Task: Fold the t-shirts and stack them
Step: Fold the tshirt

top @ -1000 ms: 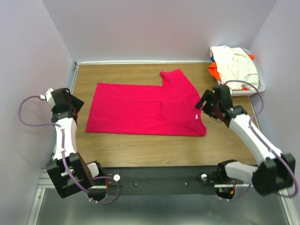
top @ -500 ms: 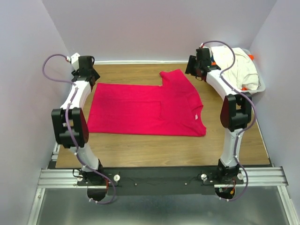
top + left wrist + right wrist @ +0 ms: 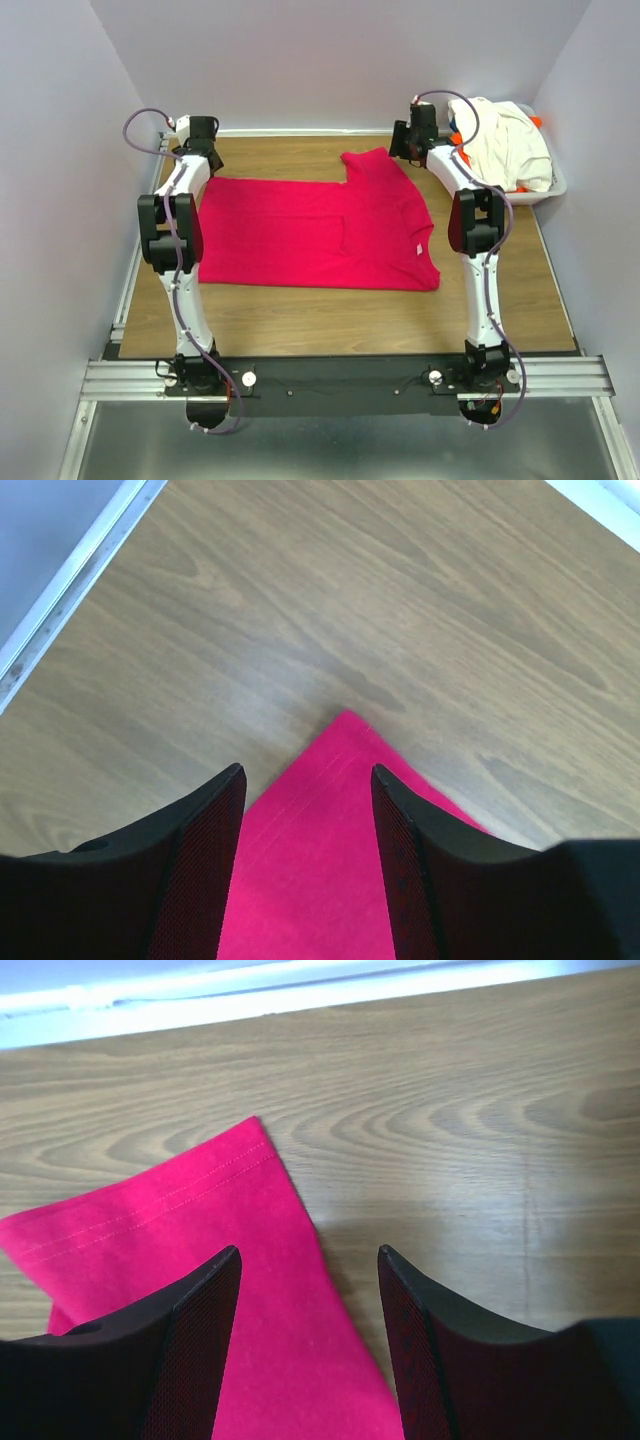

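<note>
Poised left gripper [image 3: 307, 772], jaws spread, over far corner of pink shirt [image 3: 300, 235]; right gripper [image 3: 308, 1252], jaws spread, over sleeve [image 3: 170, 1220] corner. Saw cream shirt [image 3: 505, 135] heaped in basket [image 3: 550, 186].

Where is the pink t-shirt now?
Top view: the pink t-shirt lies spread mid-table, left of the white basket, its far corners under the left claw and right claw.

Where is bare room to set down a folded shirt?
Widest bare wood: between the pink shirt and the front rail. Narrower: right of the shirt, nearer than the basket. Crowded: the far right corner, with basket and right arm.
</note>
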Controlling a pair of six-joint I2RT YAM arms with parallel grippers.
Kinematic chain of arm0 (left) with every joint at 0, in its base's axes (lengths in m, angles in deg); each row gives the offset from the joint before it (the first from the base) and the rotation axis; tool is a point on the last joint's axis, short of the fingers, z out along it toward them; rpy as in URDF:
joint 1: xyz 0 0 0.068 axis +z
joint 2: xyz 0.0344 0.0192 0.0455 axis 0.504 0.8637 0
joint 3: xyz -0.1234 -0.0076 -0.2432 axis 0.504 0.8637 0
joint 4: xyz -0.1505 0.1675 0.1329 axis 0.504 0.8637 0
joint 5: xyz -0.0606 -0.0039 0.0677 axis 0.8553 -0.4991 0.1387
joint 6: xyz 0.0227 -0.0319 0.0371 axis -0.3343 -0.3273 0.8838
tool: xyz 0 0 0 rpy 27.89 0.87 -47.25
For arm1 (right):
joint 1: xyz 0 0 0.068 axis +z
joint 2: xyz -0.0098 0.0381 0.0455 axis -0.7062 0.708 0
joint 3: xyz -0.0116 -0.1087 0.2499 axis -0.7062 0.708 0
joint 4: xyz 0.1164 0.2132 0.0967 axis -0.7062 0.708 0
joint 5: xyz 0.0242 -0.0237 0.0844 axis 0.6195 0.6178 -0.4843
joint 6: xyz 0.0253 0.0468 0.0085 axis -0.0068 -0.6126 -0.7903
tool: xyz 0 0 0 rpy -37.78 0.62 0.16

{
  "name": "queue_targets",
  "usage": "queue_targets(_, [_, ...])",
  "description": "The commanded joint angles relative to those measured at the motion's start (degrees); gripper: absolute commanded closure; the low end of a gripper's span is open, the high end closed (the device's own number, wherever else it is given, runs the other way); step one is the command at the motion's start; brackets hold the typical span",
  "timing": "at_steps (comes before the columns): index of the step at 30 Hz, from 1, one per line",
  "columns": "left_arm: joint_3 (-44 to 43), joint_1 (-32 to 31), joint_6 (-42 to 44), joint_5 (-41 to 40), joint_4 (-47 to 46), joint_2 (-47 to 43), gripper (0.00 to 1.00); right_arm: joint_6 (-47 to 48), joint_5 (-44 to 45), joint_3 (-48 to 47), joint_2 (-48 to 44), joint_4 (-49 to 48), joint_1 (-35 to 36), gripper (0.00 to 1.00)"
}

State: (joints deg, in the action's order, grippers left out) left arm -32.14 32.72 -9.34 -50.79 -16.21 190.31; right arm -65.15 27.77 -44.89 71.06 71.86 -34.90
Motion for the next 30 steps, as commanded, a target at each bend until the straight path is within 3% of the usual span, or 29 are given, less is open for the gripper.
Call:
queue_targets(1, [-4.93, -0.26, 1.99, -0.29, 0.75, 2.9, 0.39, 1.45, -2.02, -3.79, 2.65, 0.18, 0.17, 0.36])
queue_targets(9, [-14.41, -0.26, 1.12, 1.37, 5.32, 12.22, 0.46, 2.42, -2.02, -4.76, 4.67, -0.08, 0.17, 0.36])
queue_targets(16, [-14.42, -0.35, -0.82, 1.82, 5.76, 13.54, 0.5, 2.51, -2.02, -4.93, 5.37, -0.26, 0.17, 0.36])
queue_targets(23, [-15.83, -0.26, -1.44, 2.08, 7.61, 14.86, 0.68, 2.77, -4.74, -5.9, 7.57, -0.35, 0.26, 0.36])
queue_targets(30, [-16.09, -0.26, -1.44, 2.61, 8.31, 15.65, 0.77, 2.68, -5.89, -6.87, 9.42, -0.35, 0.26, 0.36])
